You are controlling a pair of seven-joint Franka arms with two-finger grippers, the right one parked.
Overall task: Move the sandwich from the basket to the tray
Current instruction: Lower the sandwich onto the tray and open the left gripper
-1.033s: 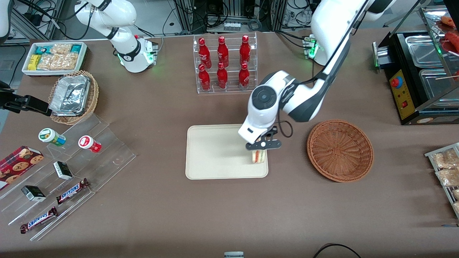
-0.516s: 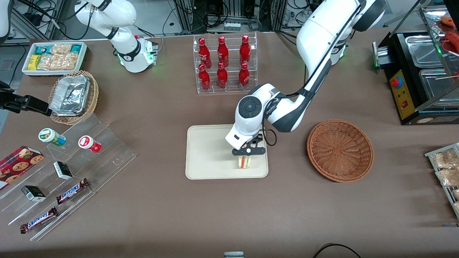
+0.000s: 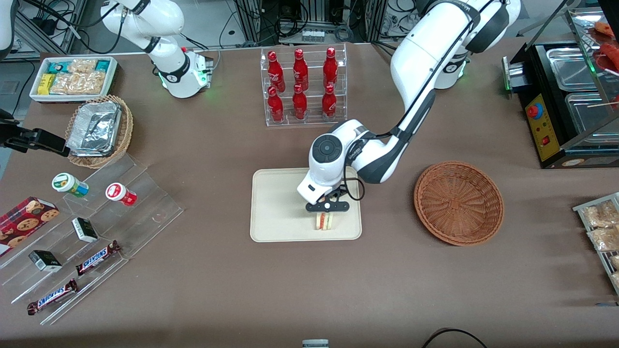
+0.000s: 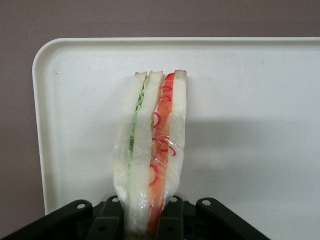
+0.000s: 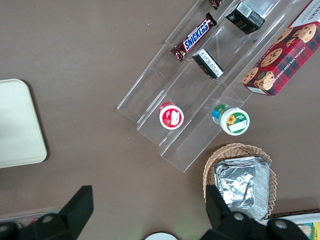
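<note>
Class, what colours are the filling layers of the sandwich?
Green and red between white bread; the sandwich shows best in the left wrist view.

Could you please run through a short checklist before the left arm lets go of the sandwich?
1. Sandwich gripped: ok, the gripper is shut on its end, seen from the wrist.
2. Sandwich over the tray: ok, both views show tray surface under it.
3. Clear of the tray rim: ok, it sits inside the edge nearer the front camera.
4. Sandwich touching the tray surface: cannot tell; no view shows contact.
5. Basket free of the sandwich: ok, nothing lies in it.
6. Drop spot free of other items: ok, the tray around the sandwich is bare.
</note>
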